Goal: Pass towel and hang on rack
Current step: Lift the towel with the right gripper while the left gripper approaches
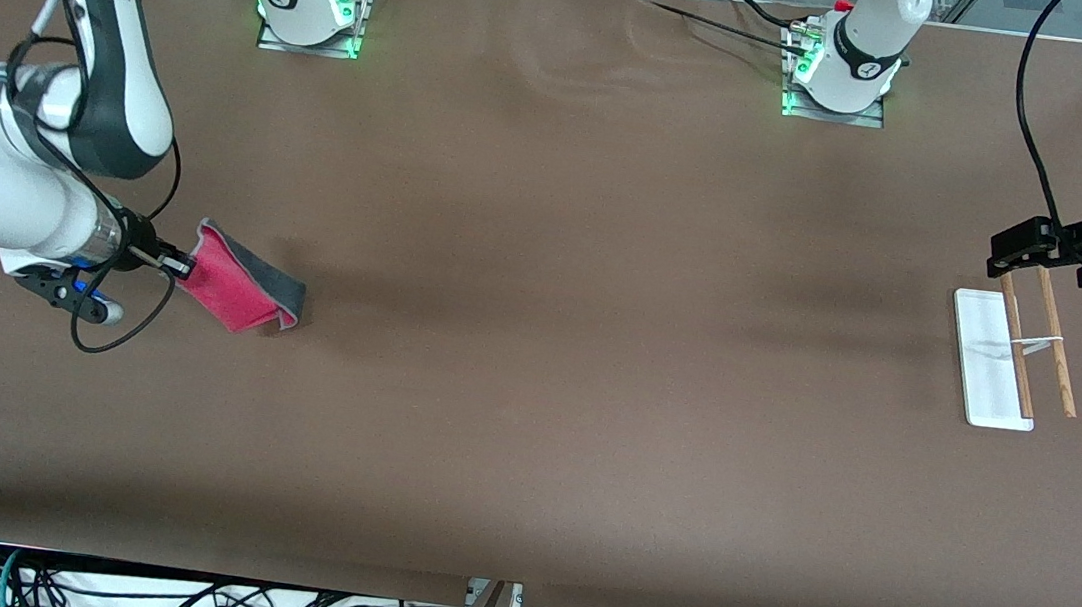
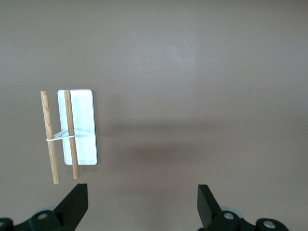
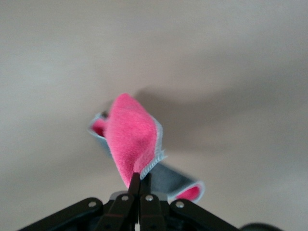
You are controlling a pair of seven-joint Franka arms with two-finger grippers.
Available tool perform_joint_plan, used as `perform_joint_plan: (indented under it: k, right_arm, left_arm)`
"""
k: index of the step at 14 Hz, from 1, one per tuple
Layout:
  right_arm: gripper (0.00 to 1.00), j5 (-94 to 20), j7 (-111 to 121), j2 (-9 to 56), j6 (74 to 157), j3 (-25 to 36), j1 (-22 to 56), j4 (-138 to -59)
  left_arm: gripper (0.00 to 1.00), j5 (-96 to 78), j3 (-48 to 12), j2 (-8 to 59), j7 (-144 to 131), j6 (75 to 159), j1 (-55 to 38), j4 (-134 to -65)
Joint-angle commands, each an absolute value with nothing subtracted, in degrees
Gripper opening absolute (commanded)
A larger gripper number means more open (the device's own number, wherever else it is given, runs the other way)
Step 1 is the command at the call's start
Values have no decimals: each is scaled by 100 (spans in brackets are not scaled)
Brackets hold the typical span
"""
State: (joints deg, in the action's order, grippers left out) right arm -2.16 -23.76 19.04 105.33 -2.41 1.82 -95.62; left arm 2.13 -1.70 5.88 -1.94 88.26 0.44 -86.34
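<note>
The towel (image 1: 241,290), pink-red with a grey back, hangs folded from my right gripper (image 1: 183,264) just over the table at the right arm's end. That gripper is shut on the towel's corner; in the right wrist view the towel (image 3: 130,139) hangs from the closed gripper (image 3: 140,179). The rack (image 1: 990,361) stands at the left arm's end: a white base with two wooden rods (image 1: 1055,342) joined by a white piece. My left gripper (image 1: 1019,251) is open and empty, over the table beside the rack. In the left wrist view the rack (image 2: 77,127) shows past the spread gripper (image 2: 143,202).
Brown table covering (image 1: 574,367) spans the whole work area. Both arm bases (image 1: 306,2) stand along the edge farthest from the front camera. A black cable (image 1: 1033,114) hangs above the left arm's end. Loose cables (image 1: 168,596) lie below the front edge.
</note>
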Motion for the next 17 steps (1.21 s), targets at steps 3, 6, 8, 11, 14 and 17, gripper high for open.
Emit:
perform_joint_plan:
  k: [3,6,8,11,14,17]
  right_arm:
    - [0,-290,-2952,2048,9256,-404,790,-8017]
    - [0,-255,-3461,2065,8720,-431,1352,-7350]
    - [0,-272,-3909,2065,8535,-431,1694,-7007]
    - [0,-281,-4603,2206,8367,-431,2336,-6383]
    - [0,-281,-5342,2381,8420,-439,3004,-6075]
    - [0,-630,-5842,2452,8664,-422,3427,-5968]
  left_arm:
    - [100,220,-193,694,-98,8605,53,-8437]
    - [100,176,-193,703,183,8639,53,-8437]
    - [100,176,-202,817,228,8779,44,-8437]
    - [100,176,-220,835,211,8606,-17,-8481]
    - [100,167,-255,844,307,8235,-359,-8429]
    - [100,-368,-264,853,316,8253,-571,-8429]
